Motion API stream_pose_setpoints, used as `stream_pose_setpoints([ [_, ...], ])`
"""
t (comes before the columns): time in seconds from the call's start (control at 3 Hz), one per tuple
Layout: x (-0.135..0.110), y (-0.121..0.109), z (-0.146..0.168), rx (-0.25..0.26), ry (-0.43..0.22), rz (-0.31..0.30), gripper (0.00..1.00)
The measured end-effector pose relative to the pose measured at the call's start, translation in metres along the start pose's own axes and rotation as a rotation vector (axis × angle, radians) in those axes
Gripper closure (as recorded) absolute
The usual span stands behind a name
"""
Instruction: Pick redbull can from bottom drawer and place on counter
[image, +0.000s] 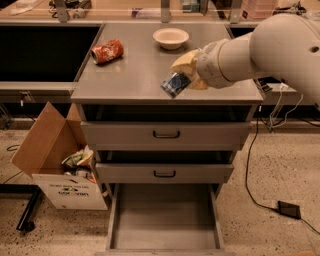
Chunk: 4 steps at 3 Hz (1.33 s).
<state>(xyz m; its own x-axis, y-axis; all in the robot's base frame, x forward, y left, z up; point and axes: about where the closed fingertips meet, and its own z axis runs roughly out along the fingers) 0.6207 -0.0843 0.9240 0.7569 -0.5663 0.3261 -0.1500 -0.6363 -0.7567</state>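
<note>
My gripper (182, 75) is shut on the redbull can (174, 84), a small blue-and-silver can held tilted just above the front part of the grey counter (135, 75). The white arm reaches in from the right. The bottom drawer (165, 217) stands pulled out at the base of the cabinet, and its flat floor shows nothing on it.
An orange-red dented can (107, 51) lies at the counter's back left and a white bowl (171, 37) stands at the back middle. Two shallower drawers with black handles (166, 134) sit above the open one. An open cardboard box (60, 165) with rubbish stands left of the cabinet.
</note>
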Motion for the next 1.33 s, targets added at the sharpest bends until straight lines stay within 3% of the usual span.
stream_pose_setpoints([
  [1.0, 0.085, -0.013, 0.084, -0.048, -0.019, -0.006, 1.0],
  [1.33, 0.1, -0.008, 0.109, -0.092, -0.035, 0.006, 0.85],
])
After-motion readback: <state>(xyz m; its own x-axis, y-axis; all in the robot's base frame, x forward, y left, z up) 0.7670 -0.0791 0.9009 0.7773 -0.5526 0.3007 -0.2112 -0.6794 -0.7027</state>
